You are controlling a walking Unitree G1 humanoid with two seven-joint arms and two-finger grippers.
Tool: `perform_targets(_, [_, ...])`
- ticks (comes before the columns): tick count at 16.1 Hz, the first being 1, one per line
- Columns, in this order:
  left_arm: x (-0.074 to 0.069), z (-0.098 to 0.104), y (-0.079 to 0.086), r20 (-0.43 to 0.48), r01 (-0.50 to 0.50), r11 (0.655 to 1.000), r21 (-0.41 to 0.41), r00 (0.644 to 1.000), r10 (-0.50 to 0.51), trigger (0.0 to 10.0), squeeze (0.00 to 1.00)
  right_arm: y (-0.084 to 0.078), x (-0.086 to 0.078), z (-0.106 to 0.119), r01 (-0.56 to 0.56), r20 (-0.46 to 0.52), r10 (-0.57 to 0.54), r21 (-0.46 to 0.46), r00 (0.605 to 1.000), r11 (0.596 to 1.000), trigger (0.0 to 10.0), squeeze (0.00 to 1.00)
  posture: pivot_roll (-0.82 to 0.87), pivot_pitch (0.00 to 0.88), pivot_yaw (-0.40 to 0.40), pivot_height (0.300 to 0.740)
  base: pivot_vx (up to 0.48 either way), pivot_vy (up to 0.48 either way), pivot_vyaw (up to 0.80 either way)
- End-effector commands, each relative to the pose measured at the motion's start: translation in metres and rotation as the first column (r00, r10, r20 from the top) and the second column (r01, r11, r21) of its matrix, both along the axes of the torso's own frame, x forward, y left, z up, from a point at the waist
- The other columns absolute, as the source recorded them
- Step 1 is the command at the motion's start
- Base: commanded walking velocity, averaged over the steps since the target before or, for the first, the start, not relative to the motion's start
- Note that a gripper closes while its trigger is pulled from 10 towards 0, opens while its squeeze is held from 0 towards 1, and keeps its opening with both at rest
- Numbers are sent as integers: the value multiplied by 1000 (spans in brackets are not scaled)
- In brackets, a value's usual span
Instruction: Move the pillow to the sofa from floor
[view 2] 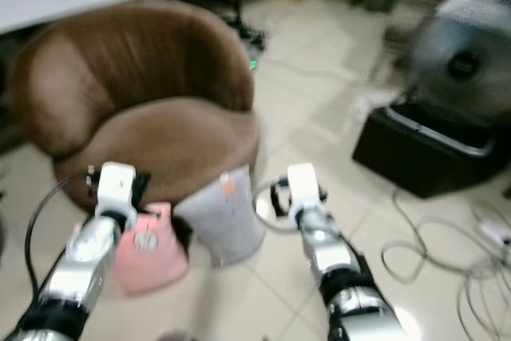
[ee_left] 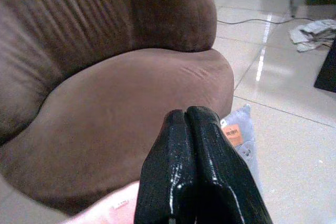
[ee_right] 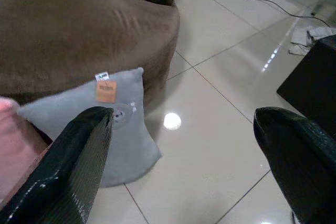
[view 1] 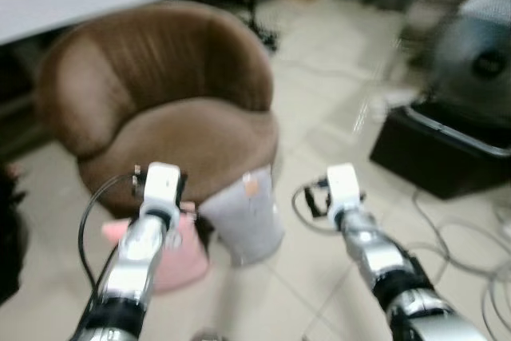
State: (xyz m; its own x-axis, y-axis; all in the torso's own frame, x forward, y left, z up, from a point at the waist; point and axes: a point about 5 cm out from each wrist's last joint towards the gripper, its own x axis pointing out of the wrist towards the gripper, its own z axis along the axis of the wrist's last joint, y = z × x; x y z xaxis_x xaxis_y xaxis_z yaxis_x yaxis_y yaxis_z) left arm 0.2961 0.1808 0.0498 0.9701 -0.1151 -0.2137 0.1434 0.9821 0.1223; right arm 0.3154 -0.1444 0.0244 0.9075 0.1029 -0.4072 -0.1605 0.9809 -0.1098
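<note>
Grey pillow (ee_right: 113, 124), soft, square, against rounded brown sofa (view 1: 192, 129)

Brown sofa (view 1: 184, 109); grey pillow (ee_right: 113, 124) with orange tag (ee_right: 106, 91); pink pillow (view 2: 150, 249); cream floor tiles (ee_right: 220, 129); black fingers (ee_left: 197, 182)

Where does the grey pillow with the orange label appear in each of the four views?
Left eye view: grey pillow low in the centre, leaning on the brown sofa.
Right eye view: low, left of centre.
Left wrist view: beside the shut left gripper, lower right.
Right wrist view: left of centre, beyond the open right gripper.
Shared landmark: its orange label.
</note>
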Motion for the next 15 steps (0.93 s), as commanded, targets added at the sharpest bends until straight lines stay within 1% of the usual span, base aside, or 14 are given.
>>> perform_targets(1, [1,1,-4,5,13,1000,-1,1000,-13,10000,0,-2,1,1,1,5,-1,-5,1000,1000,10000,0,114,0,25,740,0,-428,694])
perform_targets(15, [2,2,-7,13,30,1000,4,999,-30,10000,0,-2,3,2,-3,14,3,-15,1000,1000,10000,0,105,0,31,740,0,-424,674])
